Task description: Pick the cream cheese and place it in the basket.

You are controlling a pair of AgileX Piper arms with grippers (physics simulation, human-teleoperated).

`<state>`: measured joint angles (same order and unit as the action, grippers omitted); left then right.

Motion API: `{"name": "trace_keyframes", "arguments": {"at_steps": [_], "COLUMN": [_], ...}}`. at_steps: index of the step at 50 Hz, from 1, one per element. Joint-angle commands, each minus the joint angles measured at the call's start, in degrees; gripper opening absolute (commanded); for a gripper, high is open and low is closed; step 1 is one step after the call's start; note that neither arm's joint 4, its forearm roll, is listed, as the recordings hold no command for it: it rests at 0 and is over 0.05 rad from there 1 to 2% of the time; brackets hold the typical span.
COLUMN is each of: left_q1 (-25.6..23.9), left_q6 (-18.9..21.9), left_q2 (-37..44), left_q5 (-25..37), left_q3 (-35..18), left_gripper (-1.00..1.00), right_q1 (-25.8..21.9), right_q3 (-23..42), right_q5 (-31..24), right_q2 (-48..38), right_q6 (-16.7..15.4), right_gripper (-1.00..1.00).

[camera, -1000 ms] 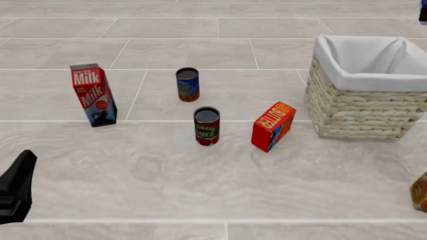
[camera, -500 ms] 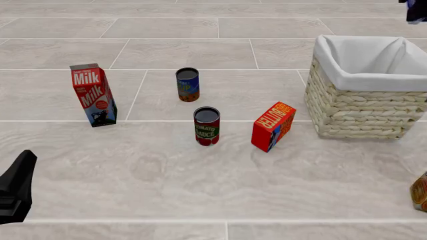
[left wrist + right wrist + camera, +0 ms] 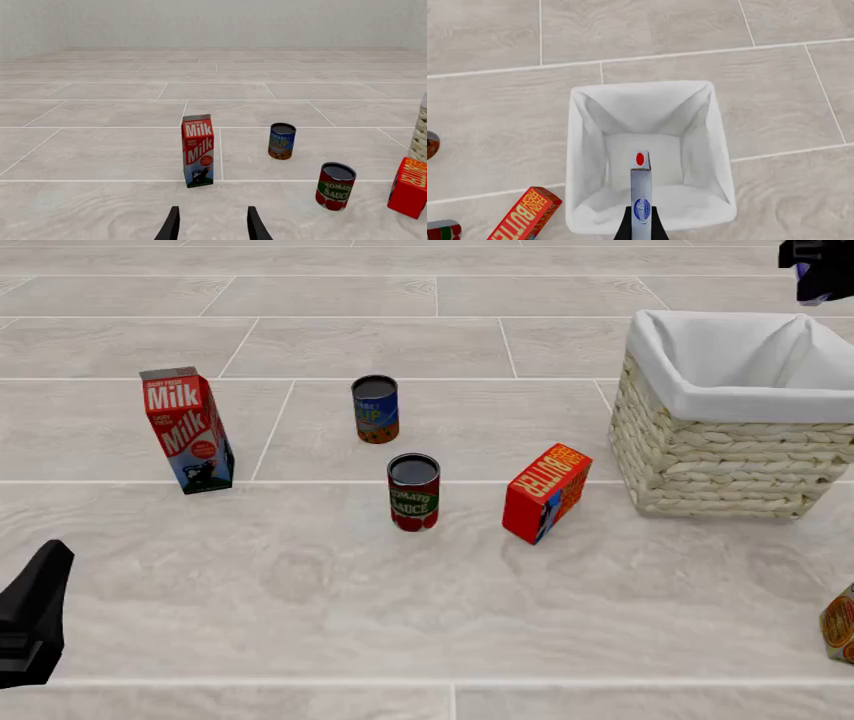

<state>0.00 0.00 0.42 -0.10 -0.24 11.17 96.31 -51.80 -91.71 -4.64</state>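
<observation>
Two claws were in the pictures. The right claw (image 3: pixel 640 227) pinched the cream cheese (image 3: pixel 640 200) on its thin edge and hung high over the open basket (image 3: pixel 584 150), with the box above the white cloth inside. The left claw (image 3: pixel 212 225) sat low by the near edge of the tabletop (image 3: pixel 334 590), its fingers spread with nothing between them. The milk carton (image 3: pixel 187 430), soup can (image 3: pixel 375 409), tomato sauce can (image 3: pixel 414 491) and butter box (image 3: pixel 546 492) stood apart on the tabletop.
</observation>
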Motion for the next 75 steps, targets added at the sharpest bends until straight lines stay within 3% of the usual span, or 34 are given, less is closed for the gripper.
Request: {"name": "trace_keyframes", "arguments": {"at_steps": [1,18,28,52,75], "left_q1": [0.0,0.0,0.0,0.0,0.0], "left_q6": [0.0,0.0,0.0,0.0,0.0], "left_q2": [0.0,0.0,0.0,0.0,0.0], "left_q5": [0.0,0.0,0.0,0.0,0.0], "left_q3": [0.0,0.0,0.0,0.0,0.0], "left_gripper": [1.0,1.0,1.0,1.0,1.0], "right_q1": [0.7,-0.3,0.0,0.7,1.9], "right_q3": [3.5,10.0,12.1,7.0,6.1], "right_q5": [-1.5,-7.5,-8.3,-5.9,-4.7], "right_q2": [-3.3,-8.0,-10.5,-13.1,-14.1], "right_q6": [-0.2,-1.2,-2.2,-5.2,-4.7], "right_gripper": [-1.0,-1.0,-1.0,-1.0,-1.0]}}
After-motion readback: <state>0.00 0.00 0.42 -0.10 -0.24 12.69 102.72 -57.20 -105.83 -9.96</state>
